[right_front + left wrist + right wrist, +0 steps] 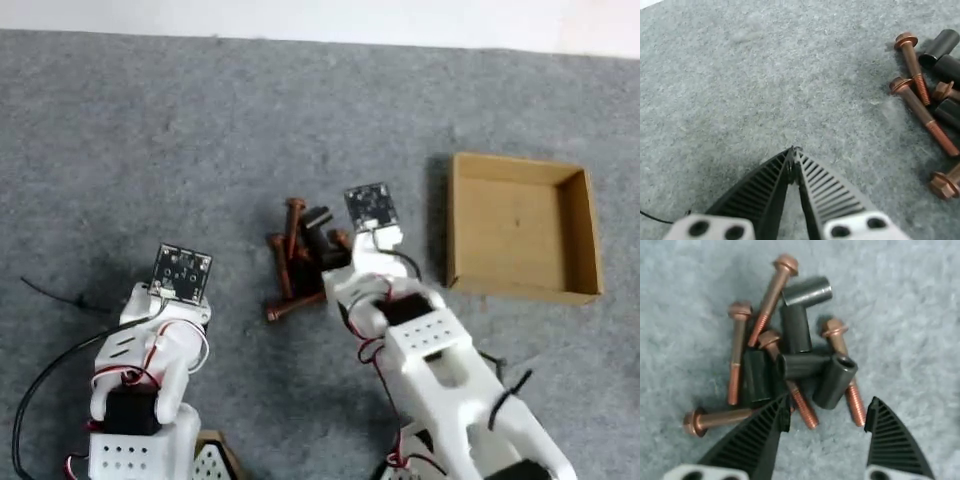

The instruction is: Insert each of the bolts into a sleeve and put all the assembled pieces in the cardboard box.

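A heap of copper bolts (774, 290) and dark sleeves (807, 291) lies on the grey carpet in the middle (295, 255). My right gripper (827, 407) hovers open just above the near side of the heap, with one sleeve (835, 380) and two bolt tips between its fingers. The right arm's wrist (334, 274) covers part of the heap in the high view. My left gripper (794, 155) is shut on nothing, over bare carpet to the left of the heap, whose bolts (912, 60) lie off to one side. The cardboard box (520, 228) stands at the right.
Grey carpet covers the table, with wide free room at the back and left. A thin black cable (55, 295) trails at the far left near the left arm.
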You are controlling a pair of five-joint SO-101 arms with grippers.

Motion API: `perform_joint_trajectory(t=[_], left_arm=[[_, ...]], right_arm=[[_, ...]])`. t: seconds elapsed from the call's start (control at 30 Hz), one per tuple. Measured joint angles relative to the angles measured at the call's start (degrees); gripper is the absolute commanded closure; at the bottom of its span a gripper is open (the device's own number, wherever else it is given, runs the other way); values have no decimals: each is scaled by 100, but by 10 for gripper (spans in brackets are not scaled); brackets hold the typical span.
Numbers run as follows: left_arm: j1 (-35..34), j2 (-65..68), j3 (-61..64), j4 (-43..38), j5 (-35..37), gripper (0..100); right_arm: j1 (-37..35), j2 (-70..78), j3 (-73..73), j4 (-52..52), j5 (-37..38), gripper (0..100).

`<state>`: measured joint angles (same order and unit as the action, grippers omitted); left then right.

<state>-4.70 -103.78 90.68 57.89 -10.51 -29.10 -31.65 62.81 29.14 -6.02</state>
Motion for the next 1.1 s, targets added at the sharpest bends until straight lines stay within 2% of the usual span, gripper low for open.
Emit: perform_joint_trajectory(t=[0.2,0.47,0.77,0.93,1.1], left_arm=[[0,0,0,0,0,991],[0,0,0,0,0,990],[0,0,0,0,0,990],[0,0,0,0,0,990],[0,0,0,0,0,990]], right_arm=[[-9,387,0,-9,-18,768],[44,1248,-26,-853,-18,768],[149,1336,-281,-897,-26,768],[290,1336,-281,-1011,-360,769],[299,1336,-281,-1125,-475,878]])
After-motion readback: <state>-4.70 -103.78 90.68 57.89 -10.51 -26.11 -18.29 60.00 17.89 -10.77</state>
